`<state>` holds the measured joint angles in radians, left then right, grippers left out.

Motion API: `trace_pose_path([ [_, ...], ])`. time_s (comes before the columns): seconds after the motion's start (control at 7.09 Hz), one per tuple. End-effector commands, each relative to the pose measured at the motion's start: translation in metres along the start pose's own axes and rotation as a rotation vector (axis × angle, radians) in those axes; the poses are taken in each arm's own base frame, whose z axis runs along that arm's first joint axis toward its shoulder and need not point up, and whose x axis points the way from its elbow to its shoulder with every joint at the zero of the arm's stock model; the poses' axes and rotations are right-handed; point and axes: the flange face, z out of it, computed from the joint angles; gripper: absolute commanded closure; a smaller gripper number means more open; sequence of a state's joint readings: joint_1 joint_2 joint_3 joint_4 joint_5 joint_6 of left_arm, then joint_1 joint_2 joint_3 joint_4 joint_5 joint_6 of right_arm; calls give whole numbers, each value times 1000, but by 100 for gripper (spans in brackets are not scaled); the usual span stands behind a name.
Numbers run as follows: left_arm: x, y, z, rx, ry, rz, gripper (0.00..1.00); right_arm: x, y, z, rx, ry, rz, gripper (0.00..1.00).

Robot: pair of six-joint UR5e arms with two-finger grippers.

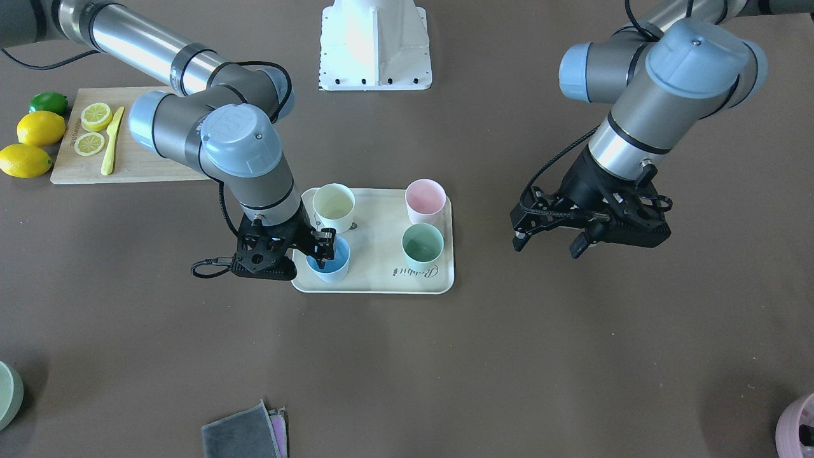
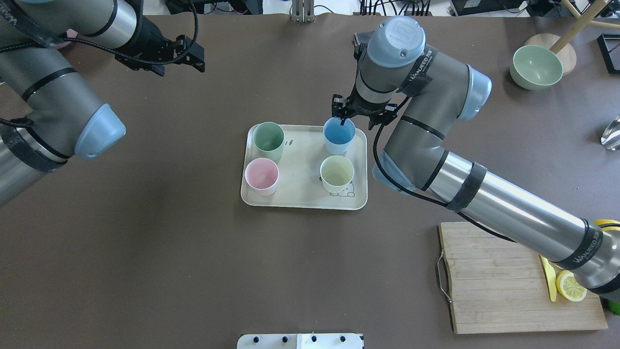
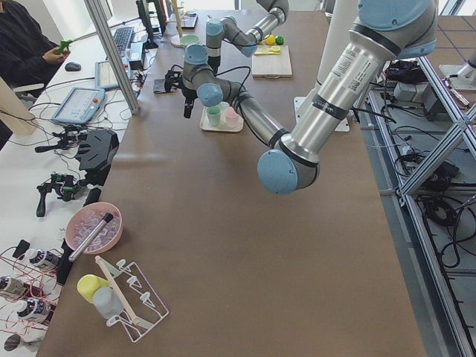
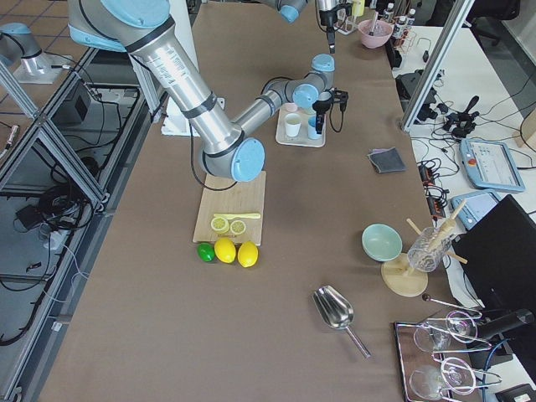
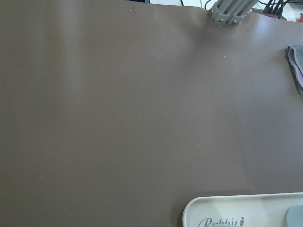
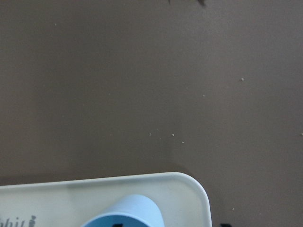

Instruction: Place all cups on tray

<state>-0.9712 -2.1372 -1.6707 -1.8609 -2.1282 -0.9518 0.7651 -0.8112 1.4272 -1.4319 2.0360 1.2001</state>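
Observation:
All four cups stand upright on the beige tray: pale yellow, pink, mint green and light blue. My right gripper is at the blue cup's outer rim, with one finger inside the cup and one outside. In the right wrist view the two tips show apart on either side of the wall, so it looks open. My left gripper is open and empty, hovering well away from the tray.
A wooden cutting board holds lemon slices and a yellow knife, with lemons and a lime beside it. A folded grey cloth, a green bowl and a pink bowl lie near the table's edges.

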Motion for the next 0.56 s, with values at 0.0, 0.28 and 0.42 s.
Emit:
trace_pose_path([
  [0.0, -76, 5, -19, -24, -17, 133, 3, 45, -54, -59, -67, -72, 25, 0],
  [0.28, -137, 25, -44, 15, -54, 129, 3, 173, -44, -93, -48, -84, -72, 0],
  [0.42, -169, 35, -45, 27, -61, 230, 3, 244, -43, -102, -31, -55, -110, 0],
])
